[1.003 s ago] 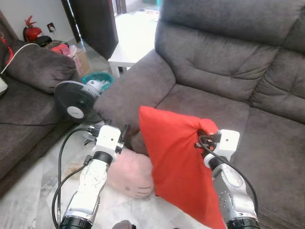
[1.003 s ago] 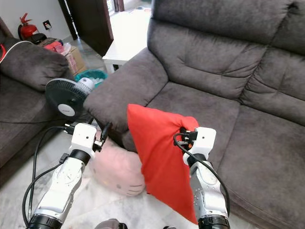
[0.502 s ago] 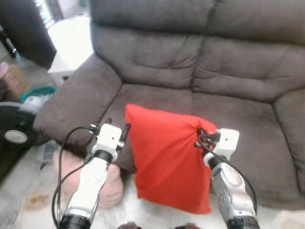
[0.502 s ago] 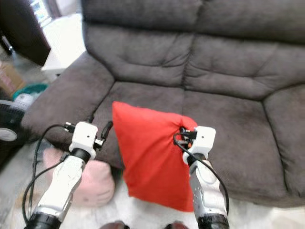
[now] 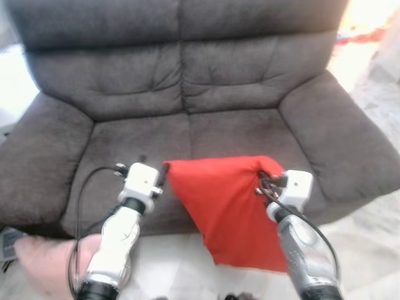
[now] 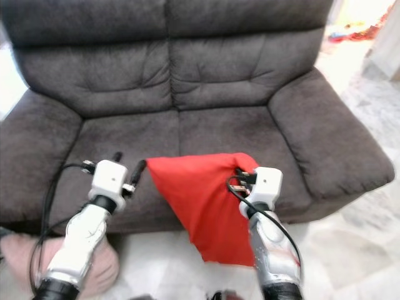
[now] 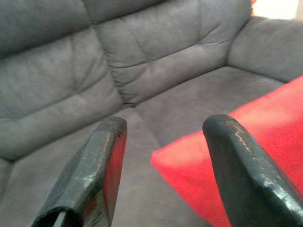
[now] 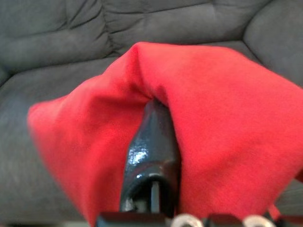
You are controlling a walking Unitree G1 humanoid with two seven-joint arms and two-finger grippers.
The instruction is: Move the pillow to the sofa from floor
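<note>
Nearest, a pink plush thing (image 5: 47, 265) is lying on the floor (image 6: 350, 250) by the sofa's front left corner, not part of the job. Right tool (image 6: 245, 180) is pinching one top corner of the red pillow (image 5: 228, 209), fingers clamped tight with fabric bunched around them in the right wrist view; pinching a corner is why the pillow is hanging slack in a diagonal drape rather than flat. Pillow is dangling in the air in front of the sofa's front edge, lower tip down over the floor, top edge level with the seat — not resting on the cushion yet. Left tool (image 5: 152, 170) is holding nothing, fingers (image 7: 94, 165) spread wide, sitting just beside the pillow's free corner, likely ready to steady it. Beyond, the grey sofa (image 5: 181, 81) is squarely ahead, seat cushions bare, so judging the carry is almost done and a forward reach and release over the seat is what's left.
</note>
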